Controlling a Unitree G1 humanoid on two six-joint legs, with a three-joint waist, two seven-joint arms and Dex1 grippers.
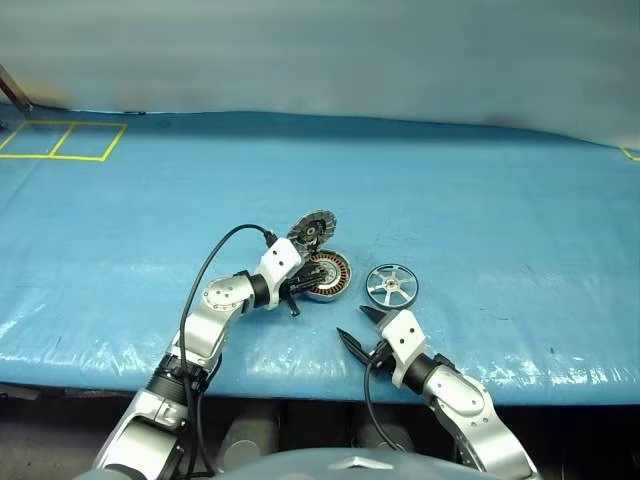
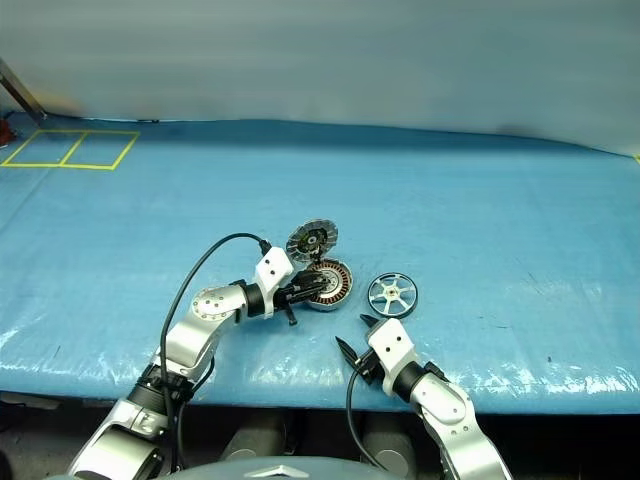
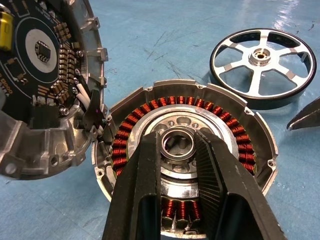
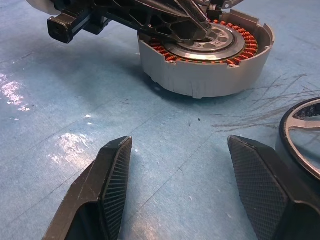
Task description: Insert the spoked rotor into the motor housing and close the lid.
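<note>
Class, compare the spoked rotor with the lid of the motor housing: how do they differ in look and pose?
The spoked rotor is an open dark-rimmed ring with silver spokes; the lid is a solid disc whose inner face carries a circuit board.
The spoked rotor lies flat on the blue table cover; the lid stands tilted up.
The spoked rotor sits apart from the motor housing; the lid adjoins its rim.
Both are round.

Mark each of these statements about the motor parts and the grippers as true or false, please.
1. The spoked rotor already sits inside the motor housing. False: it lies flat on the blue table cover, beside the housing.
2. The lid stands open. True.
3. The right gripper holds the rotor. False: its fingers are open and empty, near the rotor.
4. The left gripper reaches over the housing's centre. True.
5. Copper windings show inside the housing. True.
</note>
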